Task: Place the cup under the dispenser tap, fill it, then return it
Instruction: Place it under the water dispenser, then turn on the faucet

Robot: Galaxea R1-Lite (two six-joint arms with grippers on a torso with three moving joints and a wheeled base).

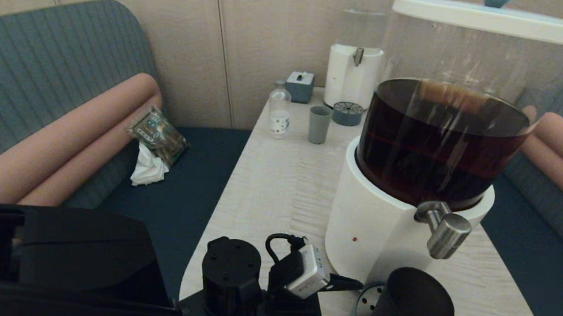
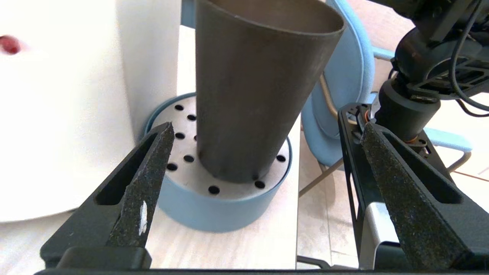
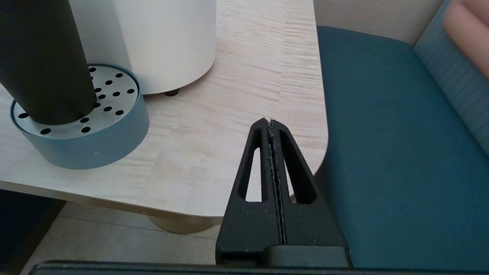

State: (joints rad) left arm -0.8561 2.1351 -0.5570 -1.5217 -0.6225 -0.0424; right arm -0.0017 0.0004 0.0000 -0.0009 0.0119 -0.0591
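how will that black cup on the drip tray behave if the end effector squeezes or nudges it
The cup looks rigid, so it probably won't deform under a squeeze. Tall, with a base narrower than its rim, it may tip if nudged near the top. Its tapered matte wall could slip downward through the pads of the left end effector.

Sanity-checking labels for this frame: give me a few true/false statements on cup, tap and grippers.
1. The cup stands on the drip tray. True.
2. The left gripper is shut on the cup. False: it is open, fingers clear of it.
3. The right gripper is shut and empty. True.
4. The cup lies tipped over on the table. False: it stands upright.
5. The dispenser tap is above the cup. True.
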